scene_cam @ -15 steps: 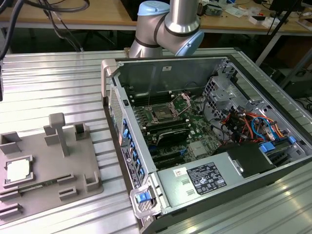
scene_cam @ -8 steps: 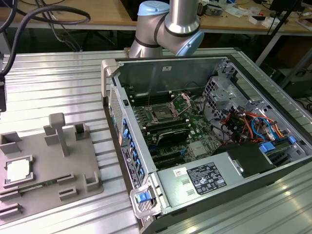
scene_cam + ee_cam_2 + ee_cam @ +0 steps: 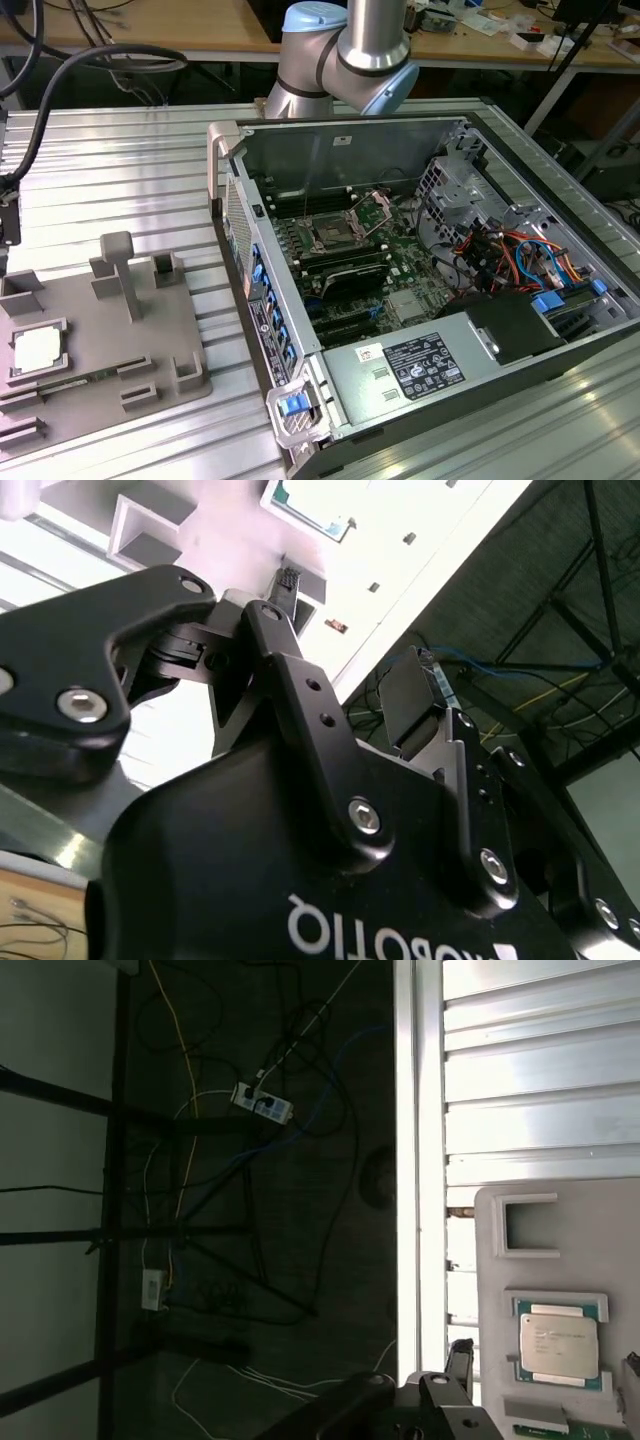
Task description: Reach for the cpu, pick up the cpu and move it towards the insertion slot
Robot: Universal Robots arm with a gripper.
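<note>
The cpu (image 3: pixel 38 348) is a silvery square chip lying flat in a recess of the grey fixture tray (image 3: pixel 150 350) at the exterior view's left. It also appears in the first wrist view as the cpu (image 3: pixel 557 1348) and at the picture's edge in the second wrist view as the cpu (image 3: pixel 310 505). My gripper (image 3: pixel 350 635) hangs above the tray, apart from the chip, open and holding nothing. One black fingertip (image 3: pixel 460 1358) points toward the tray. The insertion slot (image 3: pixel 335 236) is a metal-framed socket on the green motherboard inside the open computer case.
The computer case (image 3: pixel 330 140) stands with raised metal walls around the motherboard, drive cage and coloured cables (image 3: pixel 510 260). A power supply (image 3: pixel 420 365) fills its near end. Upright grey posts (image 3: pixel 115 270) rise from the tray. The ribbed metal table (image 3: pixel 120 170) ends beside dark floor with cables (image 3: pixel 250 1140).
</note>
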